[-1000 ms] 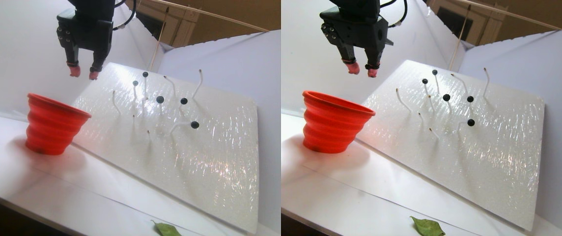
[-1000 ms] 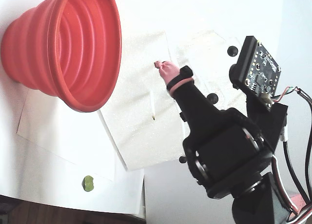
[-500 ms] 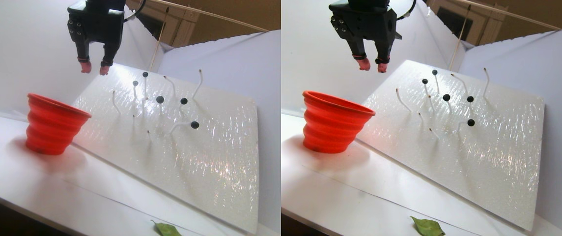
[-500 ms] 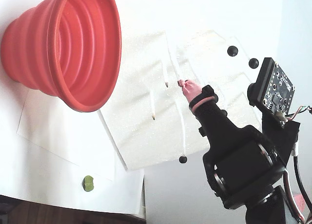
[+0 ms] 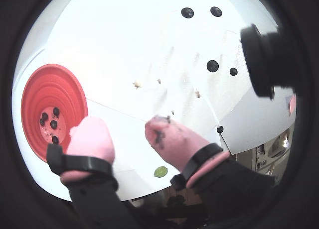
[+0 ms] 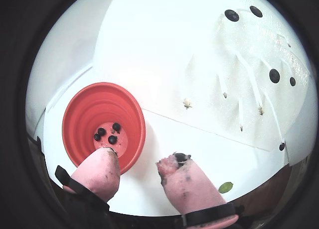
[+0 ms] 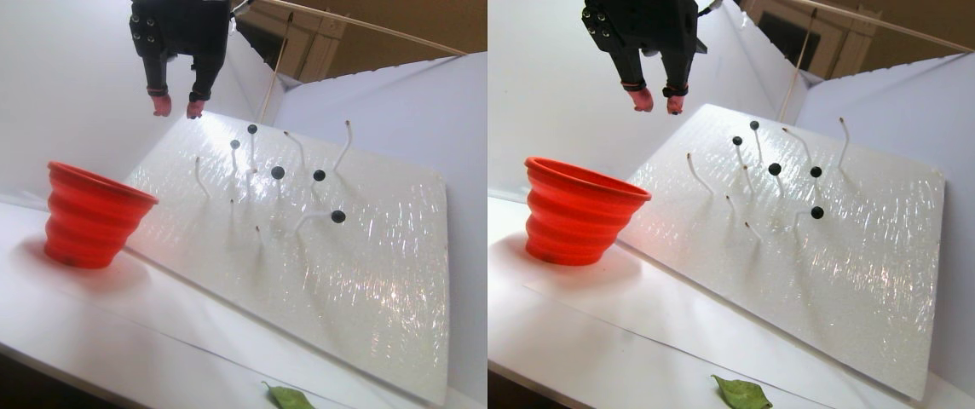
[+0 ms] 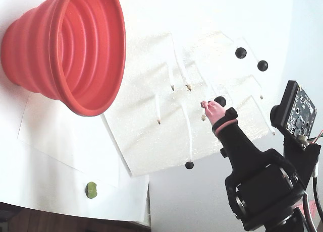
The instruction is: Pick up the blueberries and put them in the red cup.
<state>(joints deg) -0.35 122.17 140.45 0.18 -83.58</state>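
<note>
The gripper [image 7: 179, 109] had risen away from the red cup [image 7: 94, 217], fingers apart and empty. Five blueberries [image 6: 106, 133] lay inside; five remained at its two o'clock in a wrist view

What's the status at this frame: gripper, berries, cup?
Gripper open, empty, high above the board. Five blueberries in the red cup; five on stems. Nothing in the way.

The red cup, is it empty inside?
No, a wrist view shows several blueberries lying on the bottom of the red cup.
</note>
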